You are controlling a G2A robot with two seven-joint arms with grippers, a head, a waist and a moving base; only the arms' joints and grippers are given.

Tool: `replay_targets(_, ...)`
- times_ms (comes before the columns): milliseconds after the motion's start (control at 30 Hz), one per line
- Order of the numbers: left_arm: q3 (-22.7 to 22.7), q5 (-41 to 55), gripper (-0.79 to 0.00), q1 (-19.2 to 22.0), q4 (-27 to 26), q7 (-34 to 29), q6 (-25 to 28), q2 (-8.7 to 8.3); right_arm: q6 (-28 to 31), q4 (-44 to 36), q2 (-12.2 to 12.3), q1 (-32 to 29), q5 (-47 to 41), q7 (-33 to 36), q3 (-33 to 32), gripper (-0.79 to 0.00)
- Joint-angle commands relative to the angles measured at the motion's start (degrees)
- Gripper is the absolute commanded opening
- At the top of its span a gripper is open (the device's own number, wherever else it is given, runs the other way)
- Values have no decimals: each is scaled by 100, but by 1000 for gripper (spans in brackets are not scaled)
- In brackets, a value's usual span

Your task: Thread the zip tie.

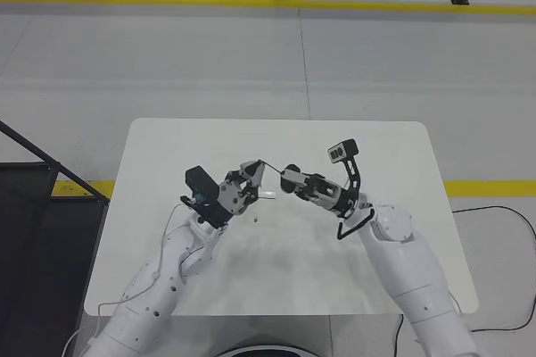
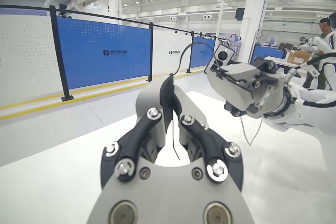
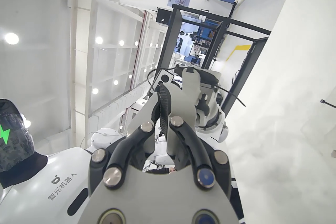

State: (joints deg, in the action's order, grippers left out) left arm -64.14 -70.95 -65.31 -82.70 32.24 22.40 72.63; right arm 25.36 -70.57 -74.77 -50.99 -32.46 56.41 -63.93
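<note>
Right then, the left gripper point(image 2: 172, 96) was pinched shut on the black zip tie point(image 2: 173, 133), in the middle of the left wrist picture. A short thin end of the tie hung down below the pads, toward the bottom of the frame. Above the pads the tie went up, bent over in a bow toward the upper right, and came down into the right gripper point(image 2: 219, 71), which was closed on it too. So each gripper held one part of the same tie, with the bow between them, over the middle of the white table point(image 1: 383, 259). Neither arm was nearer than the other. I could not tell which end had the little lock. I think the next move needed the thin end turned to point at that lock. Another tie point(image 3: 326, 102) lay on the table at the right edge of the right wrist picture.
</note>
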Motion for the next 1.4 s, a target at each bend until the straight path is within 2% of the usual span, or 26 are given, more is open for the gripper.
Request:
replay_targets(0,-37,25,-785,-14,-29,29,5,0,-27,31,0,16,59,-17,10,-785)
replay_targets(400,-158,117,-785,-93,-134,98,16,15,-290,147,11,100,613,-241,79,-785)
replay_targets(633,-147,2,-785,-94,-131,117,7,29,-356,144,8,114,638,-348,71,-785)
replay_targets(1167,-152,-159,-785,-71,-35,181,-69,65,221,-64,21,-131,-286,-2,-216,-785)
replay_targets(1367,-102,-252,-785,-47,30,121,-56,81,253,-115,19,-155,-462,123,-241,-785)
